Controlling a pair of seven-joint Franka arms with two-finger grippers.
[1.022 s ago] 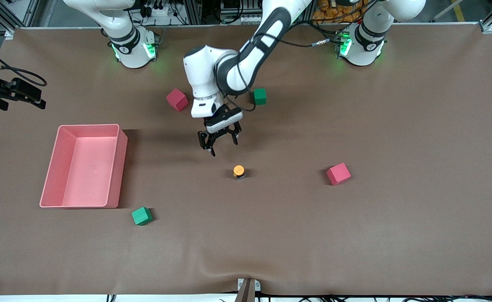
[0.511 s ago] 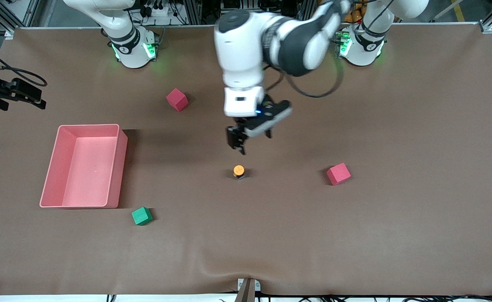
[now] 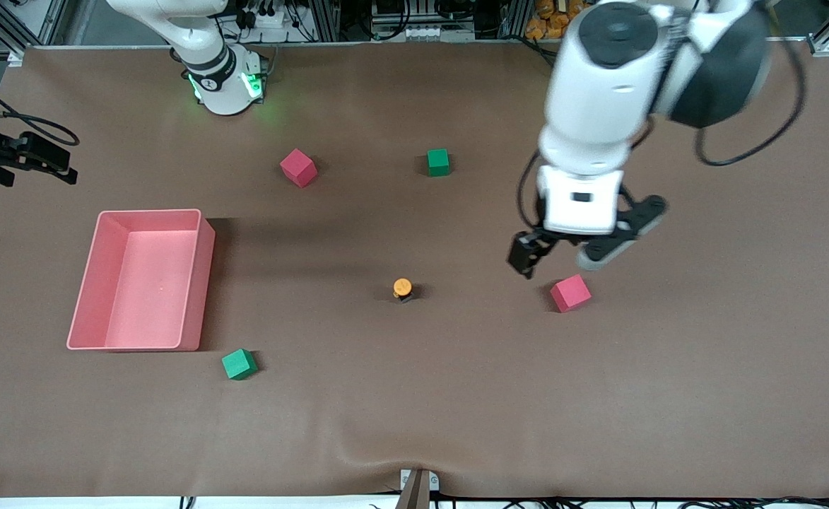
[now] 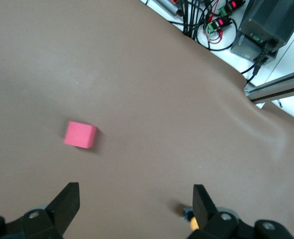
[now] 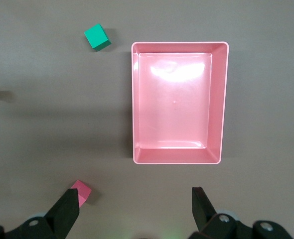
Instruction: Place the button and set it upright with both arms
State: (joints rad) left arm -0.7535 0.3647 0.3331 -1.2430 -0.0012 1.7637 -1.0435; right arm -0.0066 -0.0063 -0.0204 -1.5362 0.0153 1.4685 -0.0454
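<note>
The left gripper [image 3: 552,258] hangs in the air with its jaws spread wide and nothing between them, over bare desk [image 3: 704,353] just beside a red cube [image 3: 570,293] toward the left arm's end. Its own wrist view shows the two open fingers [image 4: 67,199] framing empty brown surface, with that cube [image 4: 80,134] lying off ahead of them and a sliver of the button at the edge next to one finger. The button [image 3: 402,288] stands near the middle of the desk, well apart from these jaws toward the right arm's end. Its orange cap faces up over the dark body, so its long axis reads as vertical and it looks already upright. The right gripper [image 5: 132,209] is at the left edge of the front view; its wrist camera shows its jaws also wide and empty, looking straight down on the pink tray [image 5: 221,99], with a green cube [image 5: 96,37] and another red cube [image 5: 80,192] close by. Of the two, the left gripper seems the nearer to the button, though it is pointed at the cube's side and not at the button. If further handling were needed, it would have to travel sideways toward the desk's centre and descend around the body from above. A second green cube [image 3: 438,162] sits nearer the bases.
</note>
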